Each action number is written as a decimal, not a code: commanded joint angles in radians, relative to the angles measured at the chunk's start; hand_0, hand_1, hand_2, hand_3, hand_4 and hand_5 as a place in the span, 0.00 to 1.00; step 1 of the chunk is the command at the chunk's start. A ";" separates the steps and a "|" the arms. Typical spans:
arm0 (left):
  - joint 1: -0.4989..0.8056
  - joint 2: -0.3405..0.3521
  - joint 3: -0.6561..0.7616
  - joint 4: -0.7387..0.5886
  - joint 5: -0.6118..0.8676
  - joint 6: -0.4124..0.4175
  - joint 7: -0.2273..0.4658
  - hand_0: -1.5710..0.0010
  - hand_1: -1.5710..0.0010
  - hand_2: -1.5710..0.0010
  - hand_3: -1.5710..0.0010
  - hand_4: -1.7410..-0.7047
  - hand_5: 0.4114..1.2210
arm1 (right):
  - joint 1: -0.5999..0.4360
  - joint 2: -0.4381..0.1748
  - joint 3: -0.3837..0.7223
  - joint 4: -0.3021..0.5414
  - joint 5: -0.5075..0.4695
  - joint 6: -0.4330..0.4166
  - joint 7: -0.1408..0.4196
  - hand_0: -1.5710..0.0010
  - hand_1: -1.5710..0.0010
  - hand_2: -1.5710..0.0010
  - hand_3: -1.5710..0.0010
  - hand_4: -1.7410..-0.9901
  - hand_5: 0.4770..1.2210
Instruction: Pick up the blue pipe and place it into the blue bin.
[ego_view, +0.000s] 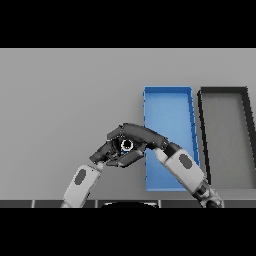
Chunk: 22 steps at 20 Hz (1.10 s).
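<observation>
The blue pipe (127, 145) shows only as a small ring with a dark centre, seen end-on and mostly hidden by fingers. My right hand (141, 135) reaches in from the lower right, its fingers curled round the pipe just left of the blue bin (167, 100). My left hand (106, 152) comes in from the lower left and lies right against the right hand, its fingers also curled round the pipe. The blue bin is a long open tray, and my right forearm crosses its near half.
A dark grey bin (223, 91) of similar shape stands directly right of the blue bin. The grey table (65, 100) stretches to the left and far side.
</observation>
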 joint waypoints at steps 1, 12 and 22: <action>0.012 -0.004 0.003 -0.004 0.020 -0.007 -0.014 0.00 0.00 0.00 0.03 0.06 1.00 | 0.019 0.003 0.001 -0.008 -0.014 -0.002 -0.006 0.23 0.23 0.22 0.35 0.21 0.23; 0.006 -0.003 0.019 -0.019 0.034 -0.013 -0.005 0.00 0.00 0.00 0.09 0.01 1.00 | 0.029 -0.023 0.056 -0.022 -0.011 -0.092 -0.122 0.02 0.02 0.02 0.04 0.02 0.93; 0.006 0.038 0.020 -0.026 -0.078 -0.073 -0.009 0.80 0.82 0.83 0.84 0.67 0.65 | 0.027 -0.007 0.075 -0.039 0.042 -0.130 -0.077 0.00 0.00 0.00 0.00 0.00 0.99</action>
